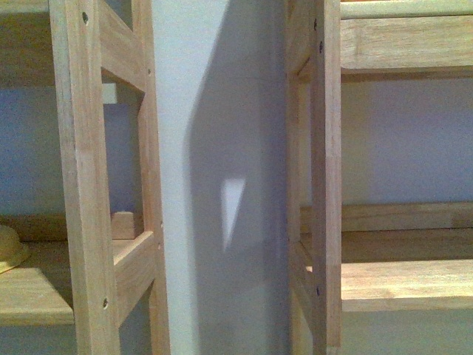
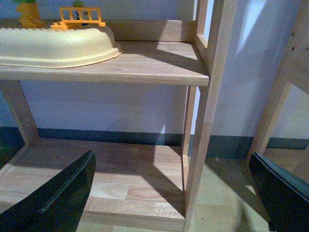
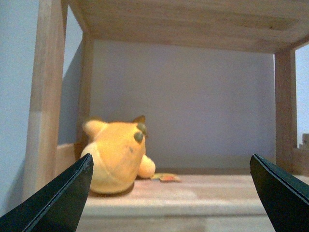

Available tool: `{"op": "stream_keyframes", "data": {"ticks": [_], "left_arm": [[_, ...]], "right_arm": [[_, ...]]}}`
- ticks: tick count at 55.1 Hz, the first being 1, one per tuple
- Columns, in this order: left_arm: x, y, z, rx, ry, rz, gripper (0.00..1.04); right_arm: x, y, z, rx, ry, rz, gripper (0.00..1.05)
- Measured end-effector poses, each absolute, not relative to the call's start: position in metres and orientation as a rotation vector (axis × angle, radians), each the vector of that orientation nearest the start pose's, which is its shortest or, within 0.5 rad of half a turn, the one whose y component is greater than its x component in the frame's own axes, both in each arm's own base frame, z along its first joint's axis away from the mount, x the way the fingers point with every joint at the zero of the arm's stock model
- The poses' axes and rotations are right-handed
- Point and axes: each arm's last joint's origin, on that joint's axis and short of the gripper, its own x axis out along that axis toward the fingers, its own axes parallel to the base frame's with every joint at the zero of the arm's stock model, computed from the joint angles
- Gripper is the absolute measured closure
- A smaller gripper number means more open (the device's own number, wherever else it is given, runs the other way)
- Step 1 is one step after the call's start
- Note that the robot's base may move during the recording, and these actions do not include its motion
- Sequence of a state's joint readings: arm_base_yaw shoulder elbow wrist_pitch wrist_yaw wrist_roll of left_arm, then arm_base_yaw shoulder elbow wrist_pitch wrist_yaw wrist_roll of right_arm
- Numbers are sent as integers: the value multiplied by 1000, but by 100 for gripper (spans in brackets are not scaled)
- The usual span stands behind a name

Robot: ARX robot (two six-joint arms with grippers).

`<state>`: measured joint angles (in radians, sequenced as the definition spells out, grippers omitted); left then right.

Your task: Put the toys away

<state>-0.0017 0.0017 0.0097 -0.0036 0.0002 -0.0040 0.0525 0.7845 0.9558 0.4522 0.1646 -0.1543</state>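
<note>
Front view: neither of my arms shows here, only two wooden shelf units, the left shelf unit [image 1: 89, 185] and the right shelf unit [image 1: 325, 185], with a strip of pale wall [image 1: 222, 111] between them, and a rounded yellowish edge [image 1: 11, 248] resting on the left unit's board at the frame's border; I cannot tell what it is. Left wrist view: my left tool [image 2: 178, 193] is spread wide, its two dark fingers [image 2: 58, 198] far apart with nothing between them. Beyond it stands a shelf unit; its lower board [image 2: 125, 179] lies just past the fingers, and on the upper board [image 2: 145, 67] above rests a cream plastic tray [image 2: 53, 46], with a small orange fence piece [image 2: 79, 17] and other small colourful toys behind it, too blurred to name. Right wrist view: my right tool [image 3: 171, 195] is likewise spread wide and grips nothing. The plush animal [image 3: 118, 157] lies ahead of it on a shelf board [image 3: 203, 193], in the corner beside the wooden upright [image 3: 46, 96], just beyond one finger [image 3: 63, 198] and apart from it, well away from the other finger. It lies tipped over, its brownish nubs showing, and a small tag [image 3: 166, 178] lies on the board beside it.
</note>
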Motion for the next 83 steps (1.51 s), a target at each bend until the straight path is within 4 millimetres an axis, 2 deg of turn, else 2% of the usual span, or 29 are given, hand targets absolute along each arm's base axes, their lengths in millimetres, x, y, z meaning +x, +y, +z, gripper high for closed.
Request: {"op": "stream_keyframes", "data": {"ticks": [5,12,21,34,39,50,55,61,67,72,83], "left_arm": [[97,0,166,-4,-4,-2,6],[97,0,166,-4,-4,-2,6],[97,0,166,-4,-4,-2,6],[97,0,166,-4,-4,-2,6],[97,0,166,-4,-4,-2,6],[97,0,166,-4,-4,-2,6],[97,0,166,-4,-4,-2,6],[97,0,166,-4,-4,-1,6],[97,0,166,-4,-4,-2,6],[97,0,166,-4,-4,-2,6],[97,0,166,-4,-4,-2,6]], "right_arm": [[123,0,425,-90,-587,-164,7],[99,-6,385,-68,-522,-205,7],[96,-4,339,25,-452,-227,7],[98,12,265,100,-318,-186,7],[100,15,251,96,-283,-166,7],[99,15,250,106,-288,-162,7],[100,14,251,40,-148,-58,18],[98,11,234,3,-7,23,34],[99,2,221,2,8,6,53],[98,1,213,1,4,5,70],[98,0,199,1,9,2,101]]}}
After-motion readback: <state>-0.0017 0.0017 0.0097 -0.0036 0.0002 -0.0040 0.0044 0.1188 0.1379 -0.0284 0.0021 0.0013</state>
